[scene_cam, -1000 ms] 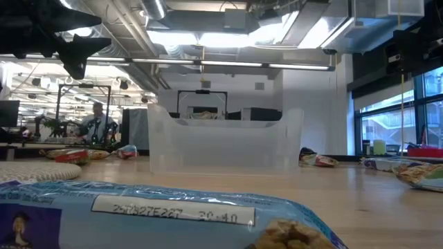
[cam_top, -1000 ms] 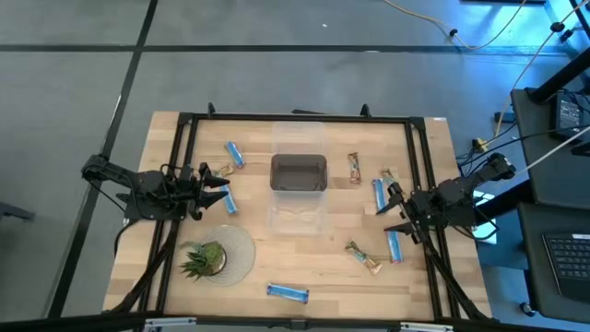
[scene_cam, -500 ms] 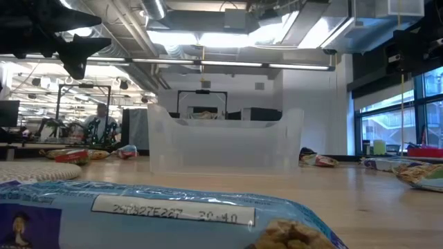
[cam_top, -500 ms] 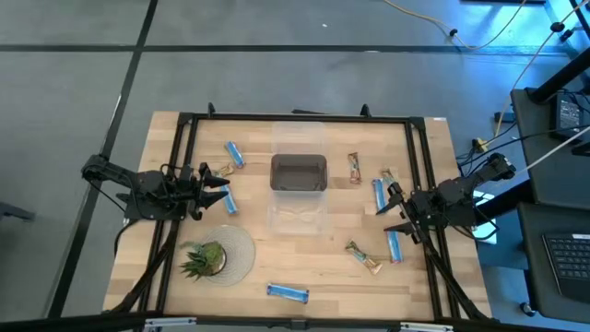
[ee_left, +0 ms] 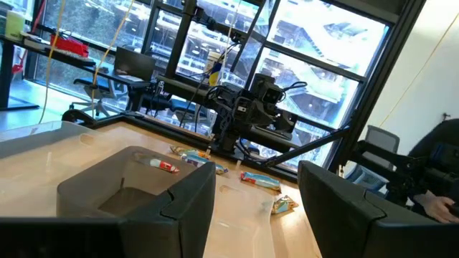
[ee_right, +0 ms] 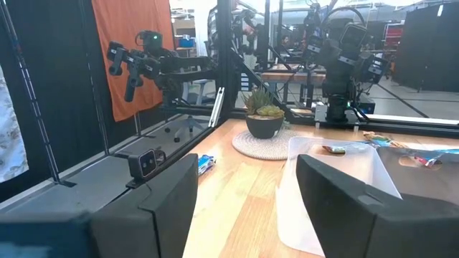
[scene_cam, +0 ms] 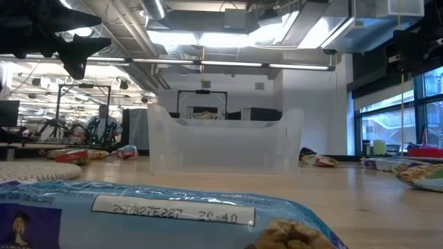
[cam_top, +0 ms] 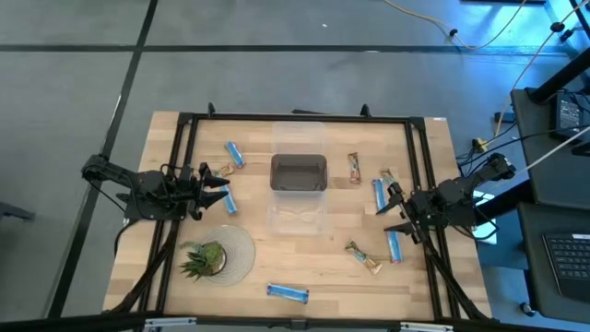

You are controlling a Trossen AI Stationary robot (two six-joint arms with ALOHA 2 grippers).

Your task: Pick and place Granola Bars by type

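**Both arms poised, no bar picked yet**

At the table's left edge the left gripper (cam_top: 221, 182) hovers with its fingers spread and nothing between them, just beside a short blue-wrapped granola bar (cam_top: 229, 204). A second blue bar (cam_top: 234, 154) lies farther back. Nearer the front edge, the green potted plant (cam_top: 203, 259) stands on a round woven mat (cam_top: 241, 247), and a long blue bar (cam_top: 288, 293) lies at the front.

In the middle sit three bins: a dark-bottomed plastic tray (cam_top: 298, 172), a clear plastic tray (cam_top: 297, 218) in front of it and another behind it, presumably one per type. All look bare of bars from above, so I judge sorting has not begun.

Right of the bins lie a brown-and-reddish bar (cam_top: 354, 167), a gold-brown bar (cam_top: 388, 175), two blue bars (cam_top: 378, 194) (cam_top: 395, 245), and a crumpled gold wrapper (cam_top: 363, 255), which may be two bars.

The right gripper (cam_top: 393, 209) waits, fingers apart and empty, between those two blue bars.

Count: five blue, three or four brown/gold.

The next move calls for a descent onto the nearest blue bar, closing across its narrow width.
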